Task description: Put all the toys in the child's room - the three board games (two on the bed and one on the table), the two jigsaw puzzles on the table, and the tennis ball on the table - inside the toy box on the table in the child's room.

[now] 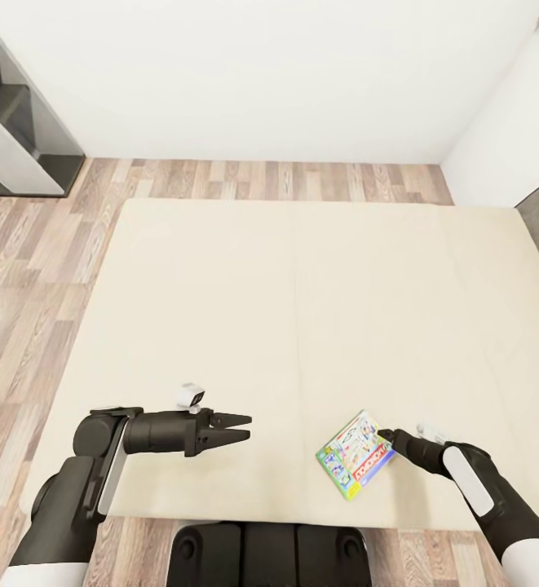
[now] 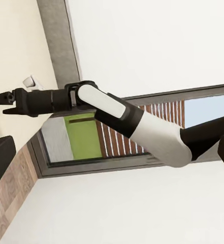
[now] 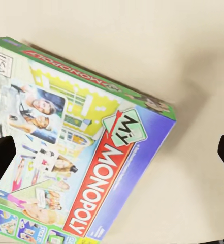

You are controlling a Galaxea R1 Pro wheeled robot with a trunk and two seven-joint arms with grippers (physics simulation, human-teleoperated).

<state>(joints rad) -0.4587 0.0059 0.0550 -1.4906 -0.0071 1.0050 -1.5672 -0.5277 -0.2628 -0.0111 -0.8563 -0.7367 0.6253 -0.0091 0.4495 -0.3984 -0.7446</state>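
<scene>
Below, we see the bed (image 1: 285,269) from the head view: two cream mattresses side by side, wood-plank floor (image 1: 33,269) around them, white walls behind. One board game (image 1: 355,453), a white-green-yellow box w/ a "Monopoly" lid, lies flat on the bed near its front edge, toward our right side.

Right gripper (image 1: 387,438): its tip sits at the box's right edge. In the right wrist view the box (image 3: 81,152) lies between the two dark fingers (image 3: 1,162), which stand wide apart on either side, so we read them as open and not yet holding anything. Whether a finger touches the box, we cannot tell.

Left gripper (image 1: 240,428): hovers over bare mattress, well apart from the box; fingers wide apart at the tips, nothing between them, so we read them as open and empty.

Risks, as we judge them:
- Box is thin and flat on a soft mattress; fingers closing over the lid may slide off or just push it along.
- Box lies skewed vs. the fingers, so a pinch at a corner could let it swing or drop in transit.
- Near the bed's front edge, a nudge may tip it to the floor.
</scene>
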